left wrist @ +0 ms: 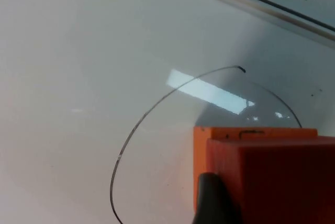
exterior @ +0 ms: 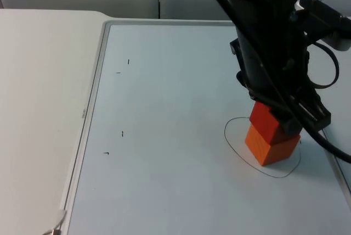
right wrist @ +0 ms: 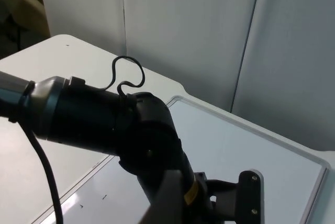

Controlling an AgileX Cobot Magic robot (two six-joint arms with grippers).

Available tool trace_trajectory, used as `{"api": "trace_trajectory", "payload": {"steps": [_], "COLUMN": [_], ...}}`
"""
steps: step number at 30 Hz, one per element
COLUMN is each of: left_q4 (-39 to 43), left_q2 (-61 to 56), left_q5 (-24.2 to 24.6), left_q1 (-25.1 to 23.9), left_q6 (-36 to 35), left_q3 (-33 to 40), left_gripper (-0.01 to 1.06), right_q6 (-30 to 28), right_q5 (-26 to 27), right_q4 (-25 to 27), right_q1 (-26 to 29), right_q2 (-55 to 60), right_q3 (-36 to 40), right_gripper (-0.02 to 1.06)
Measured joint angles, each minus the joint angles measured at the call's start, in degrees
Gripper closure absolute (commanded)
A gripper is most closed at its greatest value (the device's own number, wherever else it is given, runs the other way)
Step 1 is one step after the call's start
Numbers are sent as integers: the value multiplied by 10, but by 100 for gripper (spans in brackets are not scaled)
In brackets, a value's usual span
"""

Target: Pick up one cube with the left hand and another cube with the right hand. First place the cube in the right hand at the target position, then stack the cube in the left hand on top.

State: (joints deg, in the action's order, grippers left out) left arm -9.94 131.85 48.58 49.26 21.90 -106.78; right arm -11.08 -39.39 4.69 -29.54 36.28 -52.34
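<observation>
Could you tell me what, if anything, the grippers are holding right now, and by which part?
The left gripper holds the upper cube by its sides, on the lower cube inside the drawn circle. No cube is seen with the right arm.

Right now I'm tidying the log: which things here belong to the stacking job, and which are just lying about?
Job:
upper cube, in the left hand
lower cube
drawn target circle

Lying about:
small pen marks on the white board
</observation>
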Motion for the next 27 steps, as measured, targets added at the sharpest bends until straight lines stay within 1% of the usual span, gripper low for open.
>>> {"api": "trace_trajectory", "payload": {"steps": [9,11,12,13,14,17,18,19,20,22,23,27], "left_q4": [-1,-1,-1,-1,-1,-1,-1,-1,-1,-1,-1,-2], "left_q2": [0,0,0,0,0,0,0,0,0,0,0,0], "left_q5": [-4,-4,-4,-6,-6,-9,-10,-10,-10,-10,-10,-10], "left_q1": [0,0,0,0,0,0,0,0,0,0,0,0], "left_q6": [0,0,0,0,0,0,0,0,0,0,-1,-5], "left_q3": [0,0,0,0,0,0,0,0,0,0,0,0], "left_gripper": [104,99,95,95,91,74,74,64,58,52,52,43], "right_q6": [0,0,0,0,0,0,0,0,0,0,0,0], "right_q5": [0,0,0,0,0,0,0,0,0,0,0,0], "right_q4": [0,0,0,0,0,0,0,0,0,0,0,0], "right_q1": [0,0,0,0,0,0,0,0,0,0,0,0], "right_q2": [0,0,0,0,0,0,0,0,0,0,0,0], "right_q3": [0,0,0,0,0,0,0,0,0,0,0,0], "right_gripper": [25,25,25,25,25,25,25,25,25,25,25,25]}}
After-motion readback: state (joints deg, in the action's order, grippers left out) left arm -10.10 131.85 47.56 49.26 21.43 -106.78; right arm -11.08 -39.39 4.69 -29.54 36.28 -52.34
